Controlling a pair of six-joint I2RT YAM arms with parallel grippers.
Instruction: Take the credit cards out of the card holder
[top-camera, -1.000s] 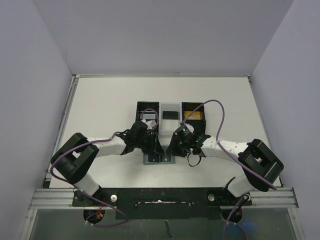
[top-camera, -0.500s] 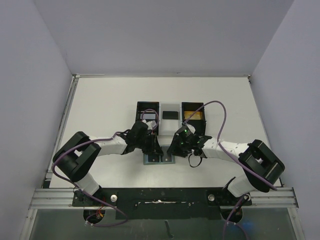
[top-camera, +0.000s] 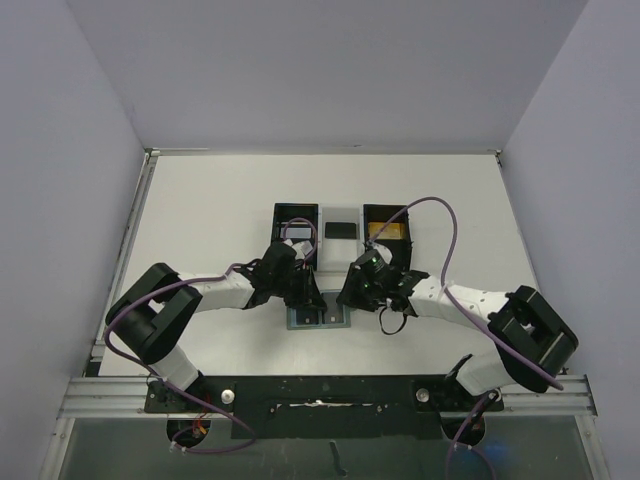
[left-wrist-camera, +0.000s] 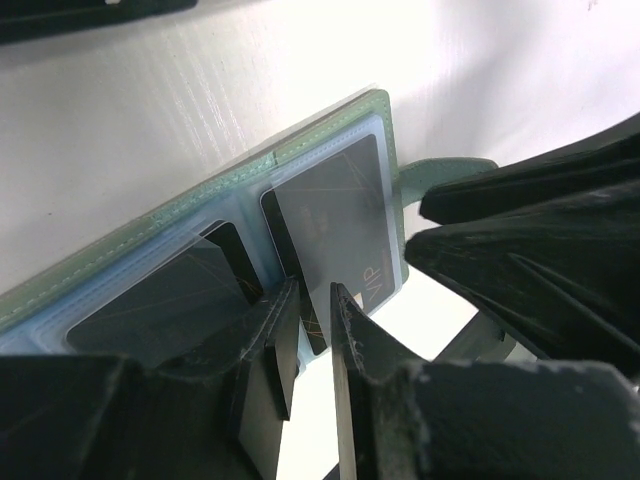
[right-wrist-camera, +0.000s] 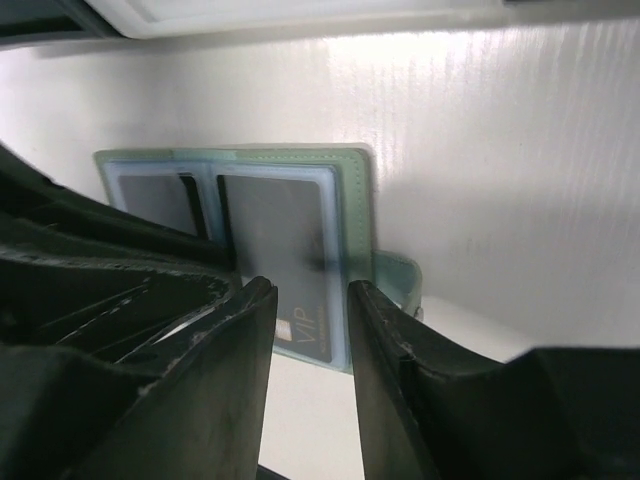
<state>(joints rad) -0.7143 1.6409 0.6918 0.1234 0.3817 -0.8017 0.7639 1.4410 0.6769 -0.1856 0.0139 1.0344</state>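
On the table (top-camera: 220, 220), near its front edge, the card holder (top-camera: 317, 318) lies open and flat with the pockets facing up, between the two grippers. Wrist views: the right-hand pocket holds a dark card marked VIP (left-wrist-camera: 340, 220), whose near edge lies within the pocket border. The other pocket shows a second dark card (left-wrist-camera: 170, 300). The side tab (left-wrist-camera: 440, 170) lies beside the VIP pocket. Left gripper (left-wrist-camera: 312, 300): jaws narrow, tips at the near corner of the VIP card; cannot tell whether they pinch it. Right gripper (right-wrist-camera: 305, 300): jaws apart, with the VIP corner visible in the gap. Behind the holder is a row of three: a black box (top-camera: 293, 212), a pale tray (top-camera: 340, 213) holding a black card (top-camera: 340, 230), and a second black box (top-camera: 403, 222) holding a gold card (top-camera: 388, 232).
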